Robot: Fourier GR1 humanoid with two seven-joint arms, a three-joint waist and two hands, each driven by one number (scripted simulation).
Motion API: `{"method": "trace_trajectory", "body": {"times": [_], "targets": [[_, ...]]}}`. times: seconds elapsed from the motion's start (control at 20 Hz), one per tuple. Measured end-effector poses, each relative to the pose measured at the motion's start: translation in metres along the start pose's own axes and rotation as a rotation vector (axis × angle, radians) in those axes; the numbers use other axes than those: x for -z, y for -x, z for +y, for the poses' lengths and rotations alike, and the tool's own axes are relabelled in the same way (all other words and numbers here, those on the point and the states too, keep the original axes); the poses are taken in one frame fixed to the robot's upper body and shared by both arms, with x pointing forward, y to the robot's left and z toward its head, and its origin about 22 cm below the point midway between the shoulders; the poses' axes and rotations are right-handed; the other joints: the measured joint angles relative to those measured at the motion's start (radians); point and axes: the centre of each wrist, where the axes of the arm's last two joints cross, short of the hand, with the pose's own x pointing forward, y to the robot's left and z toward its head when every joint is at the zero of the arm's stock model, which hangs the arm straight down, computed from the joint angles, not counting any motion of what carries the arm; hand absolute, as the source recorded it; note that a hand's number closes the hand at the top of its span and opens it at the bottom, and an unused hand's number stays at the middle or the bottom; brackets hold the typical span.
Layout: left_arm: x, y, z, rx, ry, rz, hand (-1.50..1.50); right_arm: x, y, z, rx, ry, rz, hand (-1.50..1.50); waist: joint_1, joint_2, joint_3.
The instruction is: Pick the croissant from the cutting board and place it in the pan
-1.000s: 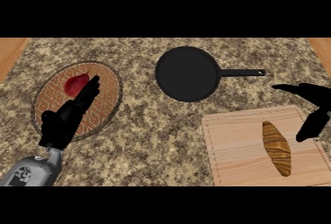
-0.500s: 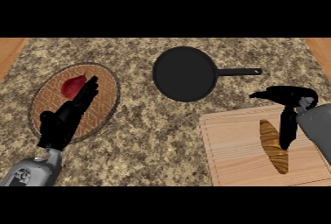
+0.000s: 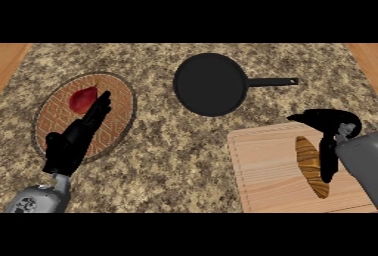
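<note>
A brown croissant (image 3: 311, 165) lies lengthwise on the pale wooden cutting board (image 3: 266, 170) at the lower right. My right hand (image 3: 326, 131) hovers over the croissant's right side, thumb pointing down along it and fingers out to the left; nothing is held. The black pan (image 3: 210, 84) sits at the top centre, its handle (image 3: 272, 81) pointing right, with nothing in it. My left hand (image 3: 74, 140) rests open at the left, fingers straight over a brown plate.
A round brown patterned plate (image 3: 118, 95) at the left holds a red item (image 3: 83, 99). The counter top is speckled granite, with wooden edges at the top corners. The pan stands a short way up and left of the board.
My right hand has moved left and down from beside the board to directly over the croissant. The left hand and all objects stayed put.
</note>
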Motion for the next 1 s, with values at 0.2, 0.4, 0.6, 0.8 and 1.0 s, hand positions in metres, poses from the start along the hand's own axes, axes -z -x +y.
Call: {"method": "trace_trajectory", "body": {"times": [0.2, 0.4, 0.6, 0.8, 1.0], "targets": [[0.007, -0.008, -0.001, -0.003, 0.003, -0.006, 0.0, 0.003, 0.0, 0.007, -0.013, -0.001, 0.014, -1.5, 0.001, 0.001, 0.0], [0.007, -0.009, -0.003, -0.002, 0.001, -0.008, 0.0, 0.012, -0.003, 0.02, -0.024, -0.004, 0.034, -1.5, 0.002, 0.001, 0.0], [0.003, -0.004, -0.004, 0.0, 0.003, -0.005, 0.0, 0.015, 0.002, 0.03, -0.026, -0.002, 0.037, -1.5, 0.002, 0.001, 0.0], [0.006, -0.001, -0.001, 0.005, 0.006, -0.003, 0.0, 0.024, 0.01, 0.038, -0.032, -0.017, 0.022, 1.5, 0.004, -0.001, -0.002], [0.004, -0.005, -0.001, -0.002, 0.007, -0.007, 0.0, 0.026, 0.009, 0.041, -0.072, -0.014, -0.007, 1.5, 0.004, -0.006, -0.009]]}}
